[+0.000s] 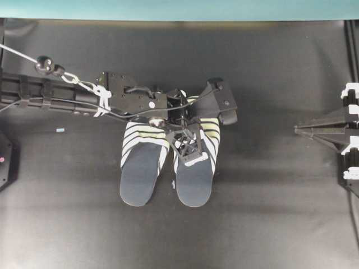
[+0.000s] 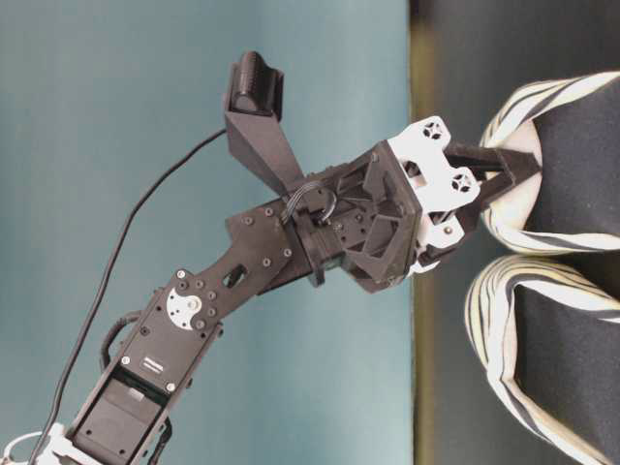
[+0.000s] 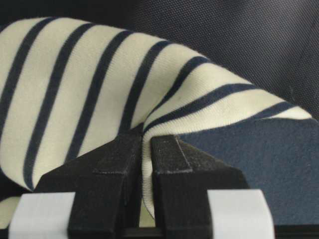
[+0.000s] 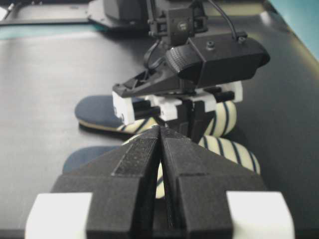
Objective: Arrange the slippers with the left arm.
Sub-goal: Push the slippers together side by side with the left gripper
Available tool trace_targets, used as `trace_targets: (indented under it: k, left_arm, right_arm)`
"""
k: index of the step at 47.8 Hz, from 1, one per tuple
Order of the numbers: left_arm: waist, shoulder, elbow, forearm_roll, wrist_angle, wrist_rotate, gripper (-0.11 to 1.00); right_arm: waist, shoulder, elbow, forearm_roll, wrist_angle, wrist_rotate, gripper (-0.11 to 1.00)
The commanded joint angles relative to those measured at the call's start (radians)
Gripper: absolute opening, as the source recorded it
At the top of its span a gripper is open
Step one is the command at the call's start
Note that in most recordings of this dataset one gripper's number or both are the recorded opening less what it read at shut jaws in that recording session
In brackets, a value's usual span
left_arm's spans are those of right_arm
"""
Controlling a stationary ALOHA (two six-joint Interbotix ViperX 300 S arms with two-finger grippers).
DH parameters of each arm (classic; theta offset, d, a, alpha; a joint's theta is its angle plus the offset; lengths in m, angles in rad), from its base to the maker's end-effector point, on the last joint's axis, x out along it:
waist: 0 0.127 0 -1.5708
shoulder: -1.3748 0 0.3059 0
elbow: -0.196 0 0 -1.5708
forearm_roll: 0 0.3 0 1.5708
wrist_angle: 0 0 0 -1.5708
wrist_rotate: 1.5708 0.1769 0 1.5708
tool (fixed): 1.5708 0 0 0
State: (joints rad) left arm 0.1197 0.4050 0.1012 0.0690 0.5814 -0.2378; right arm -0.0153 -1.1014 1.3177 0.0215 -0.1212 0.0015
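I've got the long black left arm [image 1: 67, 92] with its white cable ties reaching in across the dark, matte fabric counter [image 1: 269, 213]. Its black lattice-fingered left gripper [image 1: 188, 147] points down over the pair of slippers, and its jaws are pinched nearly together on a fold of soft knit, the cream-and-black striped toe cover of the right-hand slipper [image 1: 195, 168]. In the wrist view I see the cloth bunched up and creased right where the two black fingers [image 3: 174, 174] meet, with the flat, felt-like navy insole just beside them. The left-hand slipper [image 1: 141, 168], same stripes, same rounded navy sole, lies free just beside the jaws, side by side with its mate, heels toward me in the overhead view. My pointed black right gripper [image 4: 160, 149] with white clips sits well apart from the pair, its jaws pressed together on nothing.
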Motion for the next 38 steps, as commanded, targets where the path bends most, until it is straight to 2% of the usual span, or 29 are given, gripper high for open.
trace_targets:
  k: [1,29,31,38]
  left_arm:
    - [0.012,-0.021,-0.002,0.002,-0.005,0.003,0.01]
    - [-0.009,-0.028,0.011,-0.002,-0.003,0.035,0.03]
    - [-0.011,-0.028,0.011,-0.002,0.0,0.032,0.07]
    - [-0.015,-0.032,0.017,-0.002,-0.003,0.023,0.51]
  right_arm:
    - [0.006,0.005,-0.005,0.002,-0.005,0.002,0.0]
    - [0.006,-0.002,-0.002,0.002,-0.005,0.005,0.0]
    - [0.006,0.0,-0.002,0.0,-0.006,0.005,0.0]
    - [0.006,-0.002,-0.002,0.0,-0.006,0.005,0.0]
